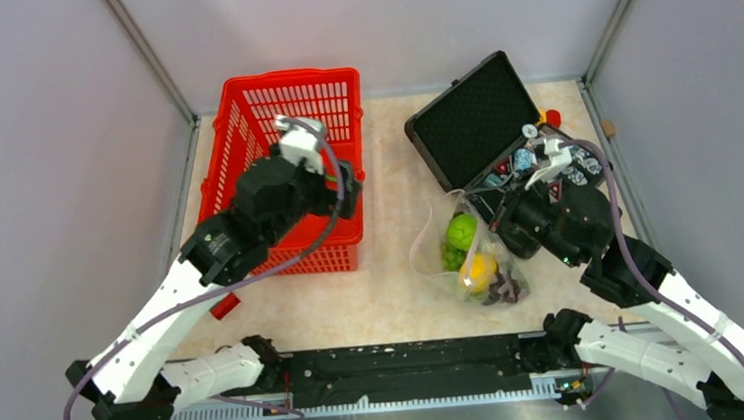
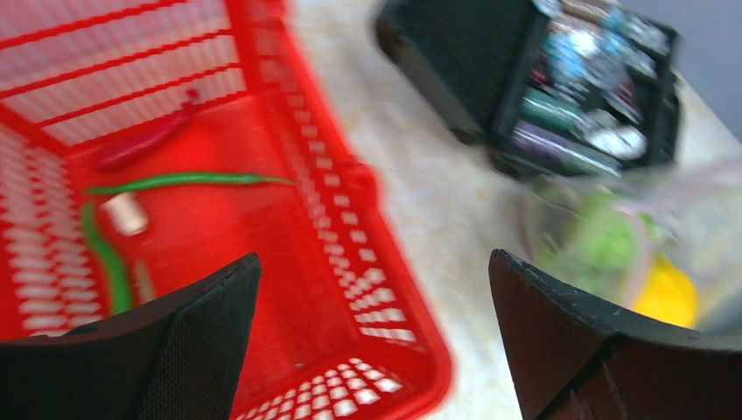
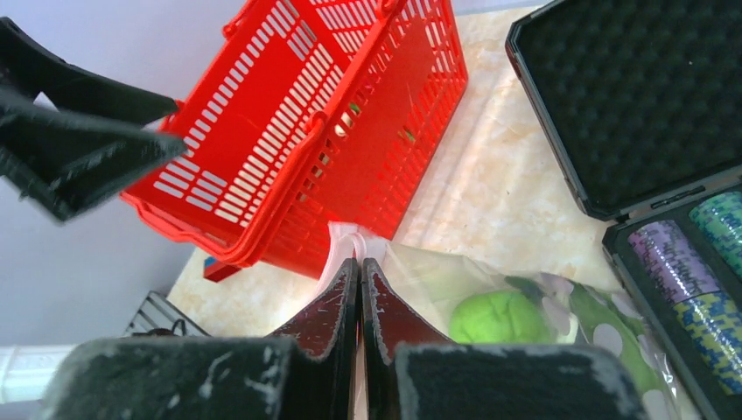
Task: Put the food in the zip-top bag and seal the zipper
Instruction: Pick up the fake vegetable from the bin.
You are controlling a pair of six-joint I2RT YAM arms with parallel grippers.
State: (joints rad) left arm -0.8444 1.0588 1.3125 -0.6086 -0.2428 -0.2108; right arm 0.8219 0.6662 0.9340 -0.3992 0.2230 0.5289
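The zip-top bag [image 1: 467, 258] hangs from my right gripper between the basket and the case. It holds a green lime [image 1: 461, 231], a yellow lemon [image 1: 476, 270] and green grapes [image 1: 505, 288]. My right gripper [image 1: 497, 222] is shut on the bag's pink zipper strip [image 3: 357, 243], with the lime [image 3: 499, 317] just to its right. My left gripper [image 1: 349, 187] is open and empty above the right rim of the red basket [image 1: 242, 140]. The blurred left wrist view shows long green peppers [image 2: 184, 181] on the basket floor, between and beyond the open fingers [image 2: 219, 324]. No fish is in view.
An open black foam-lined case [image 1: 471, 122] with patterned rolls [image 1: 555, 160] stands at the back right, close behind the bag. A small red block [image 1: 223, 306] lies in front of the basket. Grey walls close in the table on three sides.
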